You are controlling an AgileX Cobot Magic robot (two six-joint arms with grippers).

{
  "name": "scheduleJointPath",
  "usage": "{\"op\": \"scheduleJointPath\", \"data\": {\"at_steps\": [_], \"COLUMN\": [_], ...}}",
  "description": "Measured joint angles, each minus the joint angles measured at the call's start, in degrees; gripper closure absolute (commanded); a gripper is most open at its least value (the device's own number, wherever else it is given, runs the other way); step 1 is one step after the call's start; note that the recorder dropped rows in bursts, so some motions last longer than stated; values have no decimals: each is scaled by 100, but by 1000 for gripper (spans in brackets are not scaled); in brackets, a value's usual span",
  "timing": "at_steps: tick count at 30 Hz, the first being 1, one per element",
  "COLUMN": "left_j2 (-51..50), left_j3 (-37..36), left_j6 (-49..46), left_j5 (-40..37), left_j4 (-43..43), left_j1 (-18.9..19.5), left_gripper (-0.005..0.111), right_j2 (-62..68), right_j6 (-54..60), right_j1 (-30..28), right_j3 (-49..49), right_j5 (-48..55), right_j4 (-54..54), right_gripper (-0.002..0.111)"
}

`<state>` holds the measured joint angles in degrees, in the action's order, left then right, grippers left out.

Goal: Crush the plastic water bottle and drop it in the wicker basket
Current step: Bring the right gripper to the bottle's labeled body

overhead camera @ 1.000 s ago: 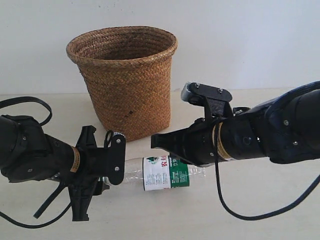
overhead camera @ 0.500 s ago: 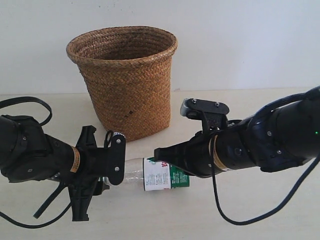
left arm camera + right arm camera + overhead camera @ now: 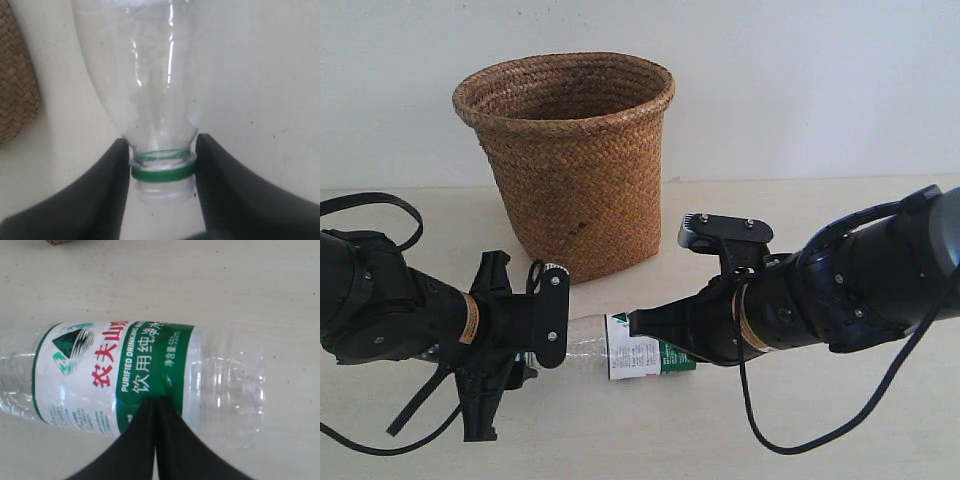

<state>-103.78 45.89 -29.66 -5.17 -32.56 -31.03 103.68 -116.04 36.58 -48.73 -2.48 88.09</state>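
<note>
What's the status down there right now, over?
Left fingers clamped on neck of plastic water bottle. Right fingers shut, tips against its label. Bottle horizontal, outside the wicker basket. Nothing blocking the basket's mouth.

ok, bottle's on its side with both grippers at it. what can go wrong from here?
1. The left gripper clamps the plastic water bottle only at its green neck ring; a sideways push could twist it out.
2. The right gripper, fingers shut together, meets the rounded label with a narrow tip; it may skid off rather than crush.
3. The wicker basket stands taller than the bottle, so the drop needs a firm lift.
</note>
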Motion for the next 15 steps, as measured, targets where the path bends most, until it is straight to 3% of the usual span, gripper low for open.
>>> {"op": "scheduleJointPath", "data": {"at_steps": [15], "left_j2": [0], "left_j3": [0], "left_j6": [0], "left_j5": [0], "left_j4": [12], "left_j1": [24], "left_gripper": [103], "right_j2": [260], "right_j6": [-11], "right_j1": [0], "right_j3": [-89], "right_j5": [11], "right_j4": [0], "right_gripper": [108]}}
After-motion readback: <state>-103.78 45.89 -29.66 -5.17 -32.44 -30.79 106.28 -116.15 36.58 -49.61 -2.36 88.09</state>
